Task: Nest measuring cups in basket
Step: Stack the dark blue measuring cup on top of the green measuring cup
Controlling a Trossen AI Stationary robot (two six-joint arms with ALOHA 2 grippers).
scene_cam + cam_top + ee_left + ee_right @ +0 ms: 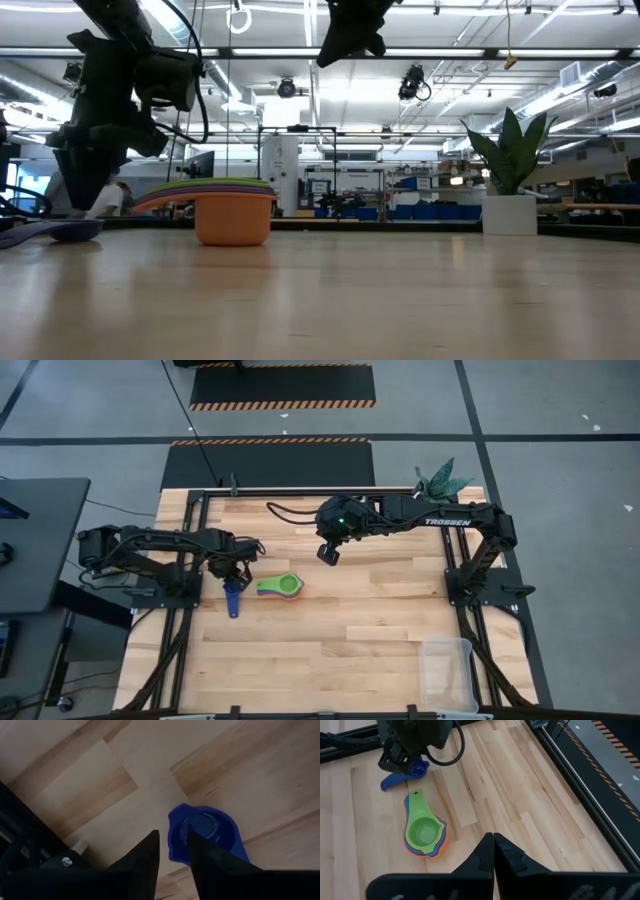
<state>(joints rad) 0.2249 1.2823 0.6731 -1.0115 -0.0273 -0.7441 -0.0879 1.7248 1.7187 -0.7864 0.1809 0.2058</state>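
A dark blue measuring cup (233, 600) lies on the table near the left edge, with its handle toward the near side. My left gripper (173, 834) stands over its bowl (205, 827), pointing down. To its right a nested stack of cups (280, 586) rests on its orange base, with a green cup (425, 832) on top. My right gripper (493, 836) is shut on nothing and hangs high over the table's far middle (328, 554). The clear basket (447, 672) sits at the near right corner. My left gripper comes from above, pointing down, with both fingers still above the blue cup. The bowl's wall (172, 845) stands below the gap between them, on the side away from the handle. The cup rests on the table, and its handle (390, 782) lies flat.
A white pot with a green plant (440, 482) stands at the far right corner. Dark frame rails run along the table's left, right and far sides. Bare wood lies between the stack and the basket.
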